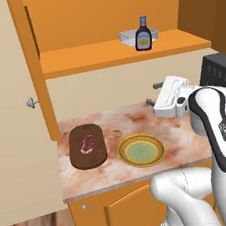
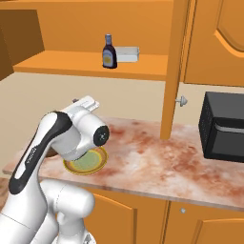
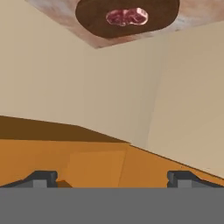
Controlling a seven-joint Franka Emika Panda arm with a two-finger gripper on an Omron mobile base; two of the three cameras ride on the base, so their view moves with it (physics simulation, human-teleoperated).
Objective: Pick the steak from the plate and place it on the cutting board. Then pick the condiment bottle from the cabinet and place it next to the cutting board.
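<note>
The small reddish-pink raw steak with whitish marbling [image 1: 87,144] lies flat on the dark brown oblong wooden cutting board with rounded ends [image 1: 88,157], slightly toward the board's far half; the hand view shows the same slab [image 3: 127,17] as two rounded lobes of red flesh veined in white, centred on the board [image 3: 92,17]; the board rests on the mottled pink-brown stone counter [image 1: 178,136] just beside the round shallow plate with a yellow-brown patterned rim and pale green centre [image 1: 127,159], which carries nothing. The small dark navy condiment bottle with a narrow grey-blue neck and yellowish label [image 1: 143,34] stands upright on the shelf of the large orange wooden wall cabinet [image 1: 102,56], in front of a clear rectangular tray [image 1: 125,36], perhaps touching it, though that is hard to tell; the orange cabinet door with a round metal knob [image 1: 31,102] stands open at the left. The pincer [image 3: 112,178] is released, its two dark finger tips [image 3: 41,178] wide apart with nothing between them, raised above the counter and well apart from the bottle. A black boxy appliance [image 2: 223,127] sits on the counter at the right.
</note>
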